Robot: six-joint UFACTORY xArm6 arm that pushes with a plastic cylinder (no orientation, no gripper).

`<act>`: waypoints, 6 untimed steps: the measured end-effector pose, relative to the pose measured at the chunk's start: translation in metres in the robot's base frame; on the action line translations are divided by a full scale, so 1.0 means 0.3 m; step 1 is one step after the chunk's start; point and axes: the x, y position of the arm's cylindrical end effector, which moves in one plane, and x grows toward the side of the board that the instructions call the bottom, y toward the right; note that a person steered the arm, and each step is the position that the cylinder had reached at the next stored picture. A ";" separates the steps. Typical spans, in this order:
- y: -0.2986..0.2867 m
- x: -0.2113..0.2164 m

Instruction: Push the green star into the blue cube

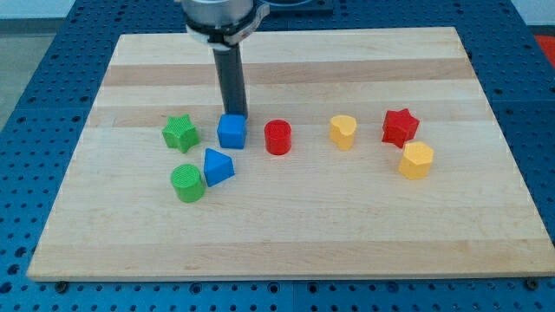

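Observation:
The green star [179,133] lies at the board's left, about a block's width to the view's left of the blue cube [231,132]. My tip [235,115] comes down just behind the blue cube, at its top edge in the view, touching or nearly touching it. The tip is well to the right of the green star.
A blue triangular block [217,165] and a green cylinder [187,183] lie just below the cube and star. A red cylinder [277,137] is right of the cube. Farther right are a yellow heart-like block [343,132], a red star [400,126] and a yellow hexagon [416,160]. The wooden board [286,234] rests on a blue perforated table.

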 end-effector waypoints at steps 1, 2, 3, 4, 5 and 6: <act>-0.138 0.080; -0.164 0.095; -0.164 -0.002; -0.214 -0.059; -0.342 -0.059; -0.428 -0.006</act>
